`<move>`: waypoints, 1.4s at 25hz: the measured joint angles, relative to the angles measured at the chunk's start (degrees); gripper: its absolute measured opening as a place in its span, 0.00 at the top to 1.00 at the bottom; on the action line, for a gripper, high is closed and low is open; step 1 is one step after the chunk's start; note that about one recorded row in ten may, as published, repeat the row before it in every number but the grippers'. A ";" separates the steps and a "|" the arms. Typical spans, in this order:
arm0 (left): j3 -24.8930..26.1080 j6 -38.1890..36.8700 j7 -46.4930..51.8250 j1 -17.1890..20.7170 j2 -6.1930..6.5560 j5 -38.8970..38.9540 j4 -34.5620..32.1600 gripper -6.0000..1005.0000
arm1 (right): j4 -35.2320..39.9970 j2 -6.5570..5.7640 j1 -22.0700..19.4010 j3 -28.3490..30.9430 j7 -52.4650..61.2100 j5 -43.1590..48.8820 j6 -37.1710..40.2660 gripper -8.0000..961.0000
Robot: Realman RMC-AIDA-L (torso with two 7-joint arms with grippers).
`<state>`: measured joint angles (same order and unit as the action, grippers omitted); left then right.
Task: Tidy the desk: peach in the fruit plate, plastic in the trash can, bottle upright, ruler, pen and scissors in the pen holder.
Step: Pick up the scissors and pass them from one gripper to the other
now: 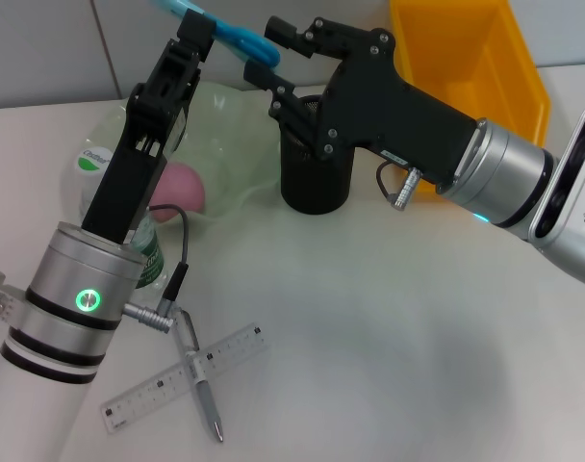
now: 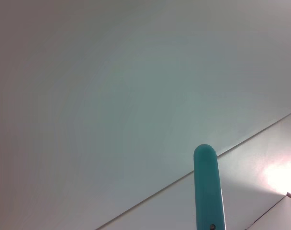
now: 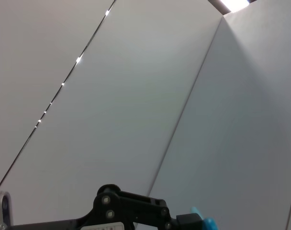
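Left tool (image 1: 198, 21) gripping blue scissors (image 1: 237, 36), right tool (image 1: 276, 60) part open alongside, above black pen holder (image 1: 314, 178), ruler (image 1: 184, 375) under pen (image 1: 200, 380).

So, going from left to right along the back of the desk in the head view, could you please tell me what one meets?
Fruit plate holding the peach → black pen holder → yellow trash can.

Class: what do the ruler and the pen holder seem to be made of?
Ruler: probably clear, glossy plastic, since the table shows through behind its markings. Pen holder: opaque black with a dull sheen, plastic or coated metal; the look leaves it open.
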<state>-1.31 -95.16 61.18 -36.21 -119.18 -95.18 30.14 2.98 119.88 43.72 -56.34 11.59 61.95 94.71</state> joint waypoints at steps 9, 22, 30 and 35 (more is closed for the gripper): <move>0.06 0.53 0.26 0.00 0.00 0.00 -0.08 0.75 | -0.02 0.00 0.08 0.00 0.00 0.00 -0.22 0.70; 0.08 0.60 0.41 0.00 0.00 0.00 -0.01 0.75 | -1.23 0.00 1.02 -0.09 -1.13 0.16 -0.89 0.71; 0.08 0.52 0.43 0.00 0.00 -0.01 -0.08 0.75 | -2.41 0.00 1.50 0.29 -2.24 0.16 -0.94 0.71; 0.08 0.52 0.43 0.00 0.00 -0.01 -0.09 0.75 | -2.40 0.00 1.56 0.36 -2.26 0.15 -0.94 0.71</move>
<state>-1.23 -94.64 61.61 -36.21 -119.18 -95.19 30.05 0.58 119.88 45.28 -55.97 9.34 62.11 93.77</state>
